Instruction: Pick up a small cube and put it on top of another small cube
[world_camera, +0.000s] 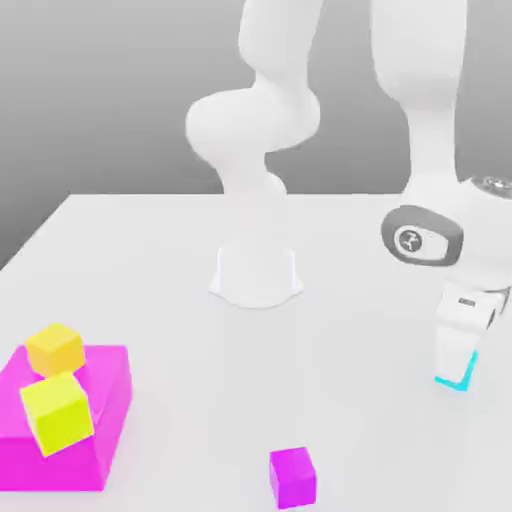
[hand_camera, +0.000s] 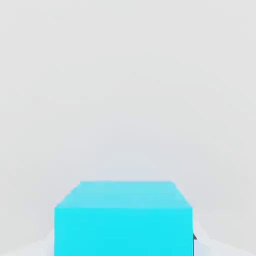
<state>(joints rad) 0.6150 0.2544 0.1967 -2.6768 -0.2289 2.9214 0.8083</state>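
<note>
The small cyan cube (world_camera: 466, 372) rests on the white table at the exterior view's right, mostly covered by my gripper (world_camera: 455, 362), which stands low over it with its fingers shut on its sides. In the hand view the cyan cube (hand_camera: 122, 220) sits very close, between the fingers. The small orange-yellow cube (world_camera: 55, 348) sits at the exterior view's far left, on top of a large magenta block (world_camera: 105, 395), well away from my gripper.
A bigger lime-yellow cube (world_camera: 58, 410) sits tilted on top of the magenta block, at its front edge. A small magenta cube (world_camera: 292, 476) lies near the front edge. The arm's white base (world_camera: 256, 272) stands mid-table. Bare table lies between the cyan cube and the block.
</note>
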